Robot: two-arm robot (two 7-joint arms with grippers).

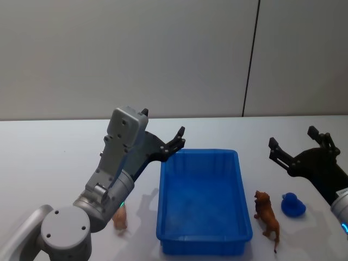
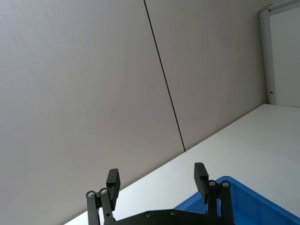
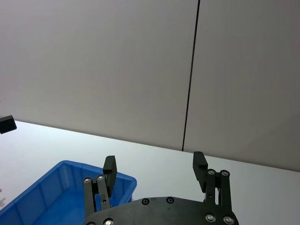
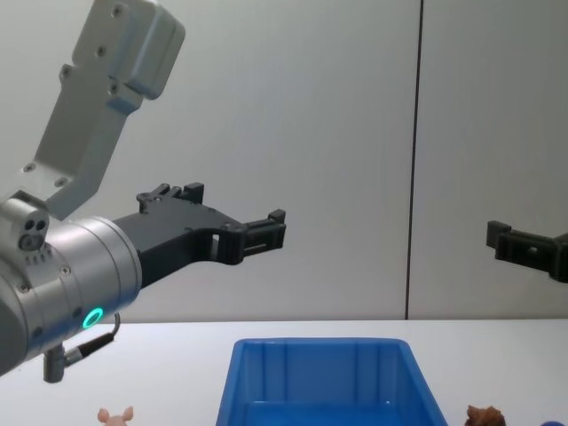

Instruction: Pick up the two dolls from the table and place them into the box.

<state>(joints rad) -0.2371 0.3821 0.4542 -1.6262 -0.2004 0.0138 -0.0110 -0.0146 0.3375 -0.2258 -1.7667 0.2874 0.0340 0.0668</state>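
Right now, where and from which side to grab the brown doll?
Mid-torso, probably from above with the right gripper. The brown doll stands on its legs, its long body running near to far, so jaws close across its flanks. The box and a blue toy crowd its sides.

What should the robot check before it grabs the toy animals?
1. Left gripper open and empty: ok.
2. Right gripper open and empty: ok.
3. Box has room: ok, nothing inside.
4. Brown doll in plain sight right of the box: ok.
5. Pink doll in plain sight: not ok, the left arm covers part of it.
6. Nothing near the brown doll: not ok, a blue duck sits beside it.
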